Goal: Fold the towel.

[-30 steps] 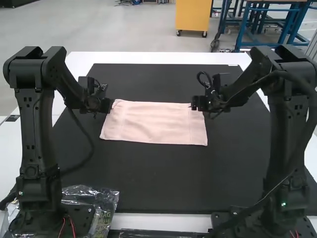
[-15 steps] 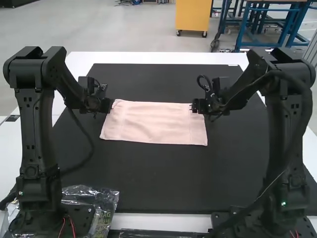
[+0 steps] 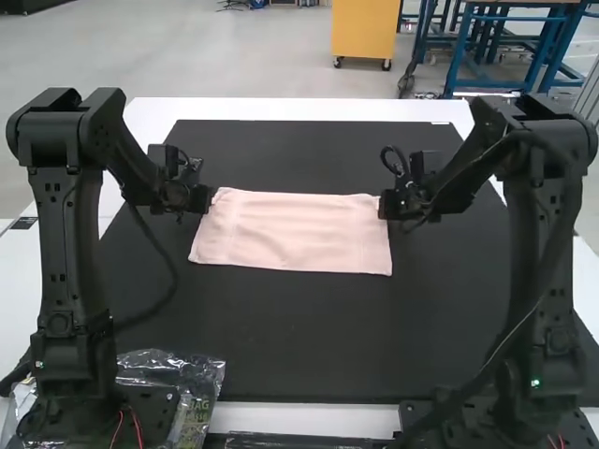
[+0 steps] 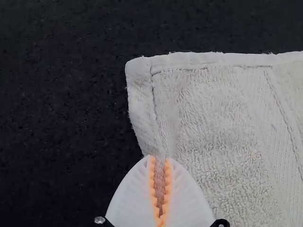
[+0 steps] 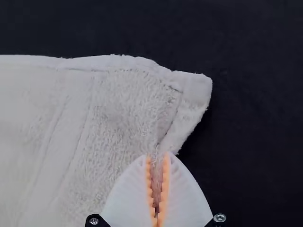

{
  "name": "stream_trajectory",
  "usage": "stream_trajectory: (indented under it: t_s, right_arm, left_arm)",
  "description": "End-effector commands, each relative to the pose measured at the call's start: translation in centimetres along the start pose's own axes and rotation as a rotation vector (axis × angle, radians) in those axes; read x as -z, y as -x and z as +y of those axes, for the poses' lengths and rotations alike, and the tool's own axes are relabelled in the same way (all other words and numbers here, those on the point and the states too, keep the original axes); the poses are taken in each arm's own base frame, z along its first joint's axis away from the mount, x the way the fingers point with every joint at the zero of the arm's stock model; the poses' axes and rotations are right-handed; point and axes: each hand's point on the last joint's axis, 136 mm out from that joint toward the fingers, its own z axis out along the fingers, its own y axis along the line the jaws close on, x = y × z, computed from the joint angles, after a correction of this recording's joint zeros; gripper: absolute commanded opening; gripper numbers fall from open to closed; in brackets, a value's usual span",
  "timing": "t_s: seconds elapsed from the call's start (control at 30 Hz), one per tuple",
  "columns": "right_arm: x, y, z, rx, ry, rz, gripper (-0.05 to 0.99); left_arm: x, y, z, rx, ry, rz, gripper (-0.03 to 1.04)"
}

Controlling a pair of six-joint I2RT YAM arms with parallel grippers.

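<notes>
The pale pink towel lies flat as a wide rectangle on the black mat; whether it is layered I cannot tell. My left gripper is at its left side near the far corner, my right gripper at its right side near the other far corner. In the left wrist view the left gripper pinches the side hem of the towel just below a corner. The right gripper likewise has a narrow strip of the towel between its orange pads, beside the hem.
The black mat extends around the towel, on a white table. A crumpled clear plastic bag lies by the left arm's base.
My right gripper has shifted outward to the right, toward the towel's side edge, uncovering more of its far right part. The left arm and the towel's outline look unchanged.
</notes>
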Motion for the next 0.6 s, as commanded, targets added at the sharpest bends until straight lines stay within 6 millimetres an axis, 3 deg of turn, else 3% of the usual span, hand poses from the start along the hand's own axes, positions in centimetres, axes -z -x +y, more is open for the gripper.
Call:
stream_trajectory:
  t_s: [0.0, 0.13, 0.37, 0.57]
  right_arm:
    - [2.1, 2.2, -1.6, -0.018, -0.029, -0.047, -0.03]
    - [3.0, 3.5, -1.1, -0.015, -0.012, -0.067, -0.03]
    - [3.9, 4.2, -0.4, -0.020, 0.024, -0.069, -0.03]
    - [5.1, 3.9, 1.0, -0.022, 0.061, -0.050, -0.03]
  left_arm:
    - [-1.3, -1.5, -1.4, 0.026, -0.052, 0.022, 0.02]
    - [-0.8, 0.9, -1.4, 0.046, -0.057, -0.017, 0.02]
    - [1.7, 5.6, -2.0, 0.026, -0.079, -0.081, 0.02]
    - [3.5, 5.4, -1.9, 0.002, -0.087, -0.037, 0.02]
